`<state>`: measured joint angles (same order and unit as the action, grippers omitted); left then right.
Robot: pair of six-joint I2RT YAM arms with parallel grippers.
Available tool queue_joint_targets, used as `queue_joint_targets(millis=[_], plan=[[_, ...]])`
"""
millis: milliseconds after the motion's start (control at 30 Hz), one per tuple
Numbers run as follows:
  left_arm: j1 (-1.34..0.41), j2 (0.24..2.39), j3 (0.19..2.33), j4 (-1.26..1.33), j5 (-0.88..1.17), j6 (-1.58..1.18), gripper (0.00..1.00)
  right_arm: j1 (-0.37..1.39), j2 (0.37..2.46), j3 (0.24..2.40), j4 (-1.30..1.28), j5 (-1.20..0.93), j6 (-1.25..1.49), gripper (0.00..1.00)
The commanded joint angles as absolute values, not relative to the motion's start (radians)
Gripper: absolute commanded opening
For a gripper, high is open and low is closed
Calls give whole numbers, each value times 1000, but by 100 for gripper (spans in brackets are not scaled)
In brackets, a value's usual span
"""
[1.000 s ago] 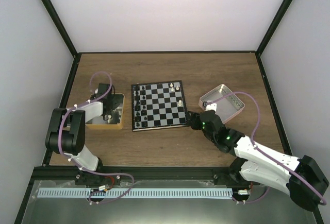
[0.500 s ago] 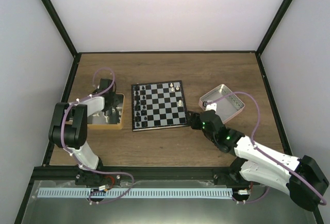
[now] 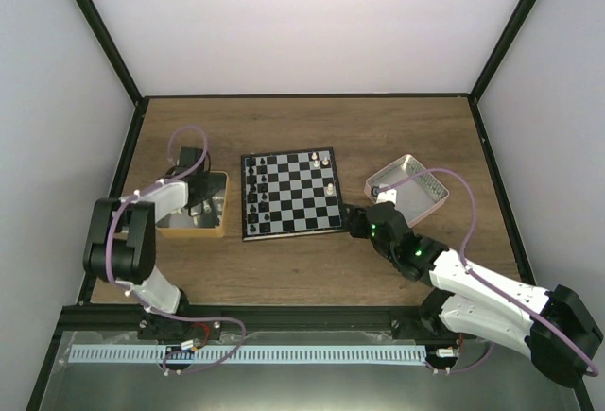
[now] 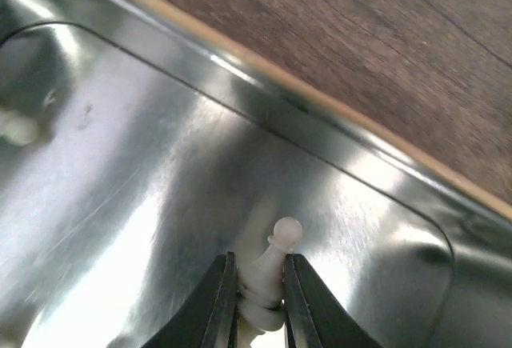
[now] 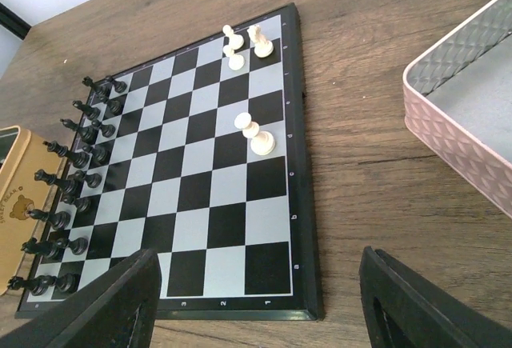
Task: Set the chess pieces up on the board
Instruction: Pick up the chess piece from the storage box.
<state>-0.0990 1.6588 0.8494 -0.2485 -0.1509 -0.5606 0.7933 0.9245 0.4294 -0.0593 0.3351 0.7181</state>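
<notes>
In the tan tray [image 4: 120, 164] left of the board [image 5: 200, 180], the left gripper [image 4: 258, 300] pinched a cream pawn [image 4: 272, 272] at its waist, likely to lift it, while the right gripper [image 5: 260, 304] hovered spread wide beside the board.

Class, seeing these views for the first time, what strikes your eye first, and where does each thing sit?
The board lies mid-table, black pieces ranked in two rows along its left edge and only a few white pieces toward its right. In the tan tray to its left, the left gripper is shut on a cream pawn, while the right gripper hangs open by the board's near right corner.
</notes>
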Motion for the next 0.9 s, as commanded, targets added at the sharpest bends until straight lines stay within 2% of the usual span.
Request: queue_joint_targets(millis=[0, 133, 400, 533, 633, 733, 867], plan=[[-107, 1512, 795, -281, -96, -571, 11, 786, 913, 464, -50, 306, 716, 69], [-117, 1374, 750, -305, -28, -561, 11, 787, 900, 467, -31, 239, 718, 70], [-160, 1151, 696, -215, 287, -491, 14, 774, 942, 577, 18, 9, 668, 71], [-216, 1116, 673, -90, 450, -494, 14, 751, 996, 667, 18, -138, 661, 71], [-277, 1106, 637, 118, 550, -508, 14, 720, 1034, 736, 16, -214, 662, 71], [-329, 1116, 592, 300, 573, -490, 14, 690, 1099, 799, 36, -281, 666, 73], [-376, 1158, 600, 369, 612, -382, 14, 677, 1231, 922, 5, -345, 631, 72]])
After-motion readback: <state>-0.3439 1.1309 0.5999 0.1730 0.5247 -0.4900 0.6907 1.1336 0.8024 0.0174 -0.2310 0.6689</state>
